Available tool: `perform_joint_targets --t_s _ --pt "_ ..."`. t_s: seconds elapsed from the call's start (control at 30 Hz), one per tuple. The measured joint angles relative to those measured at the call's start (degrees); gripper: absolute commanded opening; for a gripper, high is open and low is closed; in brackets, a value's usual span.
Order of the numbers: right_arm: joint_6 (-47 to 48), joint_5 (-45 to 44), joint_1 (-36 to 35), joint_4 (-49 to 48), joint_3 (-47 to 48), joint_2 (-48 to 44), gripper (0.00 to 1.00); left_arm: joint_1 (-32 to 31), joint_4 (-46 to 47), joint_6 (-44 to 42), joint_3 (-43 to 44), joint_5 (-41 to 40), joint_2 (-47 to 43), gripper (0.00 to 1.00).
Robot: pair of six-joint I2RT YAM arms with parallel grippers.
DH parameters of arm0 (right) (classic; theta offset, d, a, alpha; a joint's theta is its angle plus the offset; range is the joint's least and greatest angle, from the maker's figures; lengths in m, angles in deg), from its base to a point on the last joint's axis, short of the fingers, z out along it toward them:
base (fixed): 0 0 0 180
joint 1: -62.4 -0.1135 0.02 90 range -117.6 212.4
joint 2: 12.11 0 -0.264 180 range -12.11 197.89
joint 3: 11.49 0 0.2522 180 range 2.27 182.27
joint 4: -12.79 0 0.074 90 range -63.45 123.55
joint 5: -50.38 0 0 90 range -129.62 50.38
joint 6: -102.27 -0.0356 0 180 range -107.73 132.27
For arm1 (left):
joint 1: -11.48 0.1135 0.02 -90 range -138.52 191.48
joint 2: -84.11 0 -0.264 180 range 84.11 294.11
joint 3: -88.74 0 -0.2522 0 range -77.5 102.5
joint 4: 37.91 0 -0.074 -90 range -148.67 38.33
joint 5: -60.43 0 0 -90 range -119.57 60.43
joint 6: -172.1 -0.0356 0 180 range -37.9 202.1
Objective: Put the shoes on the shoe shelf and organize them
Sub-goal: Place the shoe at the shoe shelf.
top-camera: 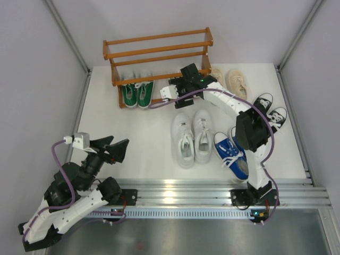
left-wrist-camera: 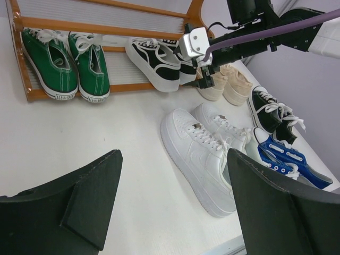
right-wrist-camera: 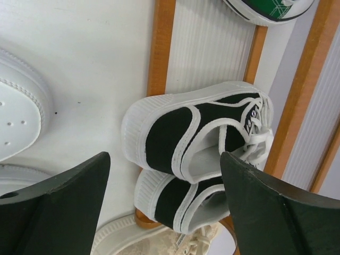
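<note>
The shoe shelf [top-camera: 157,50] stands at the back of the table. Green shoes [top-camera: 137,94] sit on its bottom tier at the left, and the black-and-white pair [right-wrist-camera: 196,127] sits on the same tier at the right, heels outward. My right gripper [top-camera: 191,74] hovers open over those heels, its fingers either side and gripping nothing. On the table lie the white pair [top-camera: 192,136], blue pair [top-camera: 232,154], black canvas pair [top-camera: 270,109] and beige pair [top-camera: 229,79]. My left gripper [top-camera: 118,144] is open and empty at the near left.
Grey walls with metal posts close in the table on the left, right and back. An aluminium rail [top-camera: 212,194] runs along the near edge. The right arm stretches over the blue and beige pairs. The shelf's two upper tiers hold nothing.
</note>
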Motion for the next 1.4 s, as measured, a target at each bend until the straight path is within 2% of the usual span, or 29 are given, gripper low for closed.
perform_joint_targets --t_s 0.3,0.47,0.6,0.67,0.8,0.83,0.93,1.1,1.4 --pt "-1.31 -0.37 0.35 0.22 4.0 5.35 0.85 0.0 0.0 0.0 -0.02 0.0 0.0 0.85" --pt "-1.97 -1.64 0.72 0.11 5.4 7.82 0.82 0.0 0.0 0.0 -0.02 0.0 0.0 0.85" --pt "-2.29 -2.54 1.05 -0.09 5.44 8.44 0.75 0.0 0.0 0.0 -0.02 0.0 0.0 0.86" --pt "-2.25 -2.75 1.14 -0.2 5.42 8.52 0.68 0.0 0.0 0.0 -0.02 0.0 0.0 0.85" --pt "-2.45 -2.82 1.29 -0.24 5.42 8.55 0.46 0.0 0.0 0.0 -0.02 0.0 0.0 0.86" --pt "-2.64 -2.78 1.29 -0.11 5.42 8.55 0.37 0.0 0.02 0.0 -0.02 0.0 0.0 0.86" --pt "-3.32 -2.71 1.33 0.79 5.25 8.55 0.27 0.0 0.02 0.0 -0.02 0.0 0.0 0.86" --pt "-3.93 -2.51 1.33 0.74 4.9 8.5 0.22 0.0 0.02 0.0 -0.02 0.0 0.0 0.86" --pt "-7.15 -2.86 1.33 -1.14 4.85 8.17 0.2 0.0 0.0 0.0 -0.02 0.0 0.0 0.85"
